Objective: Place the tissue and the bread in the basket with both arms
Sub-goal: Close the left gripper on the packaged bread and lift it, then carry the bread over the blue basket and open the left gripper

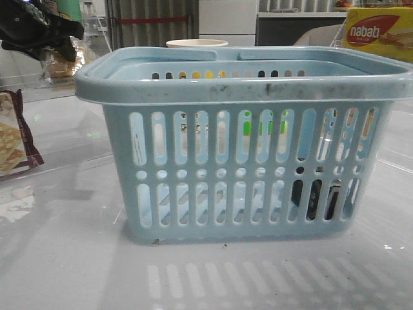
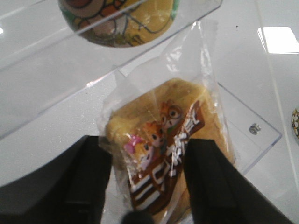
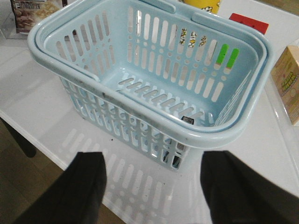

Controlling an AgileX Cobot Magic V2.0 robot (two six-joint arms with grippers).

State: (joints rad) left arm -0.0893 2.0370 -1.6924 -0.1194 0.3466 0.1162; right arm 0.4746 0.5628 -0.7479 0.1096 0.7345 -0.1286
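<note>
Light-blue plastic basket (image 1: 242,155) standing upright mid-worktop (image 1: 64,258), slotted long side toward the front edge, both handles folded down on the scuffed rim. Dark, nearly black tissue (image 1: 314,199) visible through the slots at the basket's front right corner, already inside on the floor. Golden-brown bread (image 2: 161,149) in clear crinkly wrapper with cartoon print, gripped between the two black fingers of the left hand (image 2: 148,186), raised over the far left corner of the worktop, beside a clear acrylic shelf (image 2: 56,79). Right hand (image 3: 152,186) open and holding nothing, fingers spread wide, hovering above the front edge, just short of the basket. Cracker packet (image 1: 14,139) lying at the left edge; yellow nabati box (image 1: 381,32) at the far right corner.
</note>
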